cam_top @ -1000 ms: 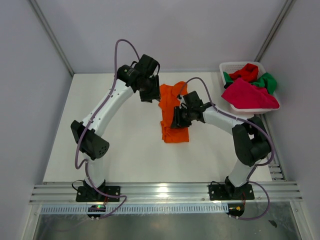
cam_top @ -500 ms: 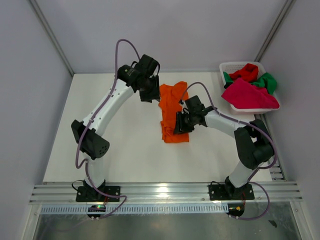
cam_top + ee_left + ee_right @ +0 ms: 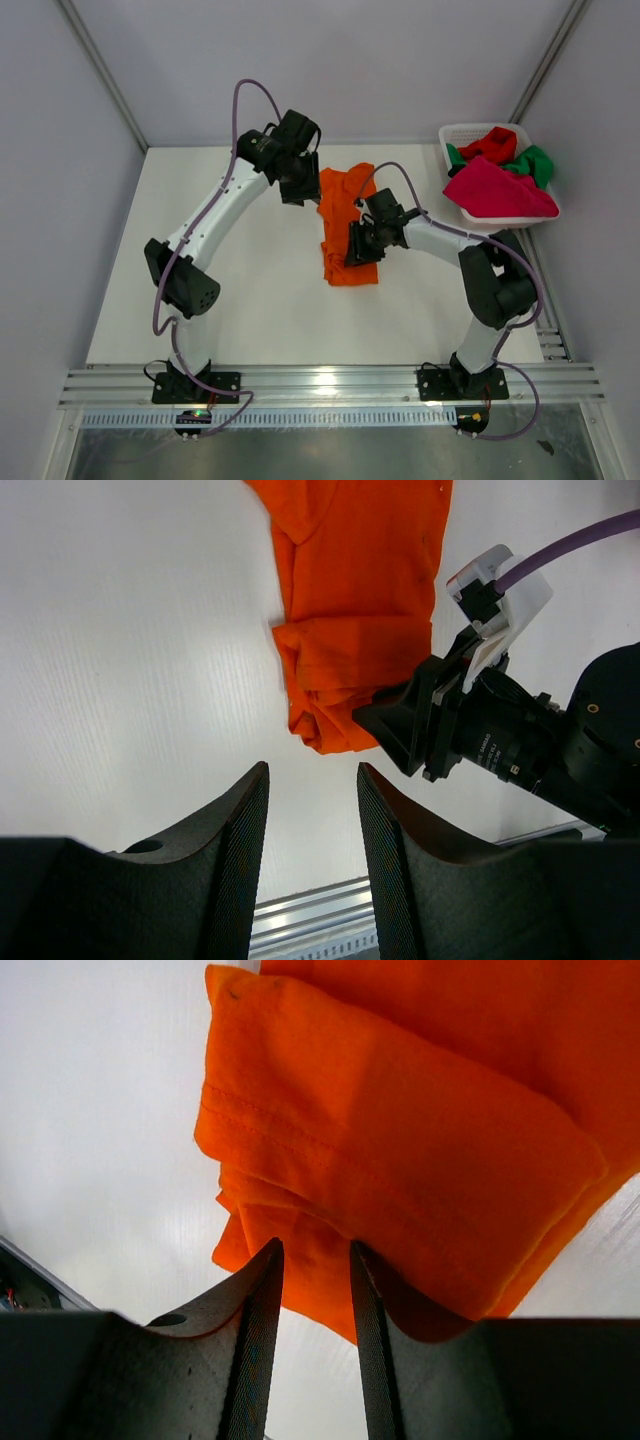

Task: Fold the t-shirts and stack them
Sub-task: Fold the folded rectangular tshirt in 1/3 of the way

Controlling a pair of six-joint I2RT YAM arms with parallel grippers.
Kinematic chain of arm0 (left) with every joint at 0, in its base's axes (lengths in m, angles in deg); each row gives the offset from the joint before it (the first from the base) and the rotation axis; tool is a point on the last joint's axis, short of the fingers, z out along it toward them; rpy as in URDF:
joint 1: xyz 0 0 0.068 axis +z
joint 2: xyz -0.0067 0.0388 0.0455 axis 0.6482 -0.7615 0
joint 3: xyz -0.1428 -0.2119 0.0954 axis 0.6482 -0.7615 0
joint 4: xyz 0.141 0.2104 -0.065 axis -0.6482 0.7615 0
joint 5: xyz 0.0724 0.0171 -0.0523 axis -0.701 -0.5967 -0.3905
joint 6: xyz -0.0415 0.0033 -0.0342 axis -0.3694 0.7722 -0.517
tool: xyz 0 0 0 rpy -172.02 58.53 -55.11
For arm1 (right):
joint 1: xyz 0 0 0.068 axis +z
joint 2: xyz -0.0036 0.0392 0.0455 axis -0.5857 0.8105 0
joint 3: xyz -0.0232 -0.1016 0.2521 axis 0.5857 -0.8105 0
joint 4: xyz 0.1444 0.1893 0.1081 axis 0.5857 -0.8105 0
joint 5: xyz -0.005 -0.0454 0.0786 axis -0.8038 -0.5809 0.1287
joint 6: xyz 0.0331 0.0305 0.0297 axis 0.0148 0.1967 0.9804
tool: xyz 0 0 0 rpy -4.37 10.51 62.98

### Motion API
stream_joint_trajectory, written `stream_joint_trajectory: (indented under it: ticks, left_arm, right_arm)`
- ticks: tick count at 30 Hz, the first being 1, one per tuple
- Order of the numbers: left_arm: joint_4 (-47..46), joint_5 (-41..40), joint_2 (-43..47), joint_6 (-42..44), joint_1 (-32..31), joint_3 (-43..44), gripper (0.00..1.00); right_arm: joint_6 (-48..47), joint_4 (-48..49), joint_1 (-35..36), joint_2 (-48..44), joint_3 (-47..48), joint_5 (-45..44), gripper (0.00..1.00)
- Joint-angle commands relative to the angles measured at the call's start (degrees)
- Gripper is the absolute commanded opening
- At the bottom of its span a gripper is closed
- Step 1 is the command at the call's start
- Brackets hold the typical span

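Observation:
A bright orange t-shirt (image 3: 337,205) lies partly folded in a long strip in the middle of the white table; its near end is doubled over. My right gripper (image 3: 351,250) is low at the right edge of that doubled end. In the right wrist view its jaws (image 3: 315,1247) stand open, their tips against the orange cloth (image 3: 400,1130), with a fold edge lying over the right finger. My left gripper (image 3: 297,190) hovers open and empty beside the shirt's far left edge; its wrist view (image 3: 313,780) shows the shirt (image 3: 360,600) and the right arm's wrist (image 3: 480,730).
A white lattice basket (image 3: 452,131) stands at the far right of the table. A magenta-pink shirt (image 3: 495,190) hangs over its front; a red shirt (image 3: 492,144) and a green shirt (image 3: 537,162) lie in it. A metal rail (image 3: 330,385) runs along the table's near edge.
My right gripper has shifted a little nearer, in against the shirt's folded near end. The left arm has barely moved.

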Motion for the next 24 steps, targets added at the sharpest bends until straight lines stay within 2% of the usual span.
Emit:
stream_joint_trajectory:
  ticks: [1,12,24]
  left_arm:
    - [0.34,-0.44,0.45,1.53,0.24,0.19,0.43]
    - [0.26,0.00,0.27,1.97,0.24,0.10,0.43]
    - [-0.01,0.53,0.71,2.41,0.24,-1.92,0.43]
  right_arm:
    - [-1.19,1.01,0.42,0.78,3.35,-1.03,0.37]
    - [-2.16,0.31,0.42,4.38,6.86,-2.78,0.37]
    - [-5.32,-5.14,-1.33,12.64,22.67,-7.53,0.37]
